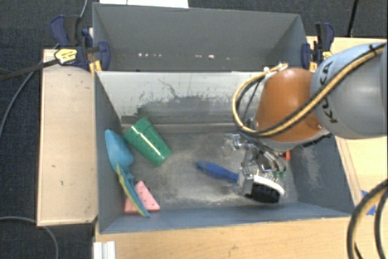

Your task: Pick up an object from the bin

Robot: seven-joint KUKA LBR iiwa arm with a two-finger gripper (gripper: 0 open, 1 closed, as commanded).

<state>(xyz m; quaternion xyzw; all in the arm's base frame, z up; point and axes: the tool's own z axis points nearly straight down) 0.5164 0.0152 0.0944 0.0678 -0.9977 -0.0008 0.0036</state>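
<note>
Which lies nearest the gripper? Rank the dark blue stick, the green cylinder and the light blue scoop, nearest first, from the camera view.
1. dark blue stick: on the floor of the bin, just left of the gripper.
2. green cylinder: lying on its side, left of the middle.
3. light blue scoop: against the left wall, beyond the cylinder.

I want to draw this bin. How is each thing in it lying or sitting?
Green cylinder: on its side.
Light blue scoop: flat by the left wall.
Pink block: flat, near-left corner.
Blue stick: flat, near the middle.
Gripper: down low, right side.
</note>
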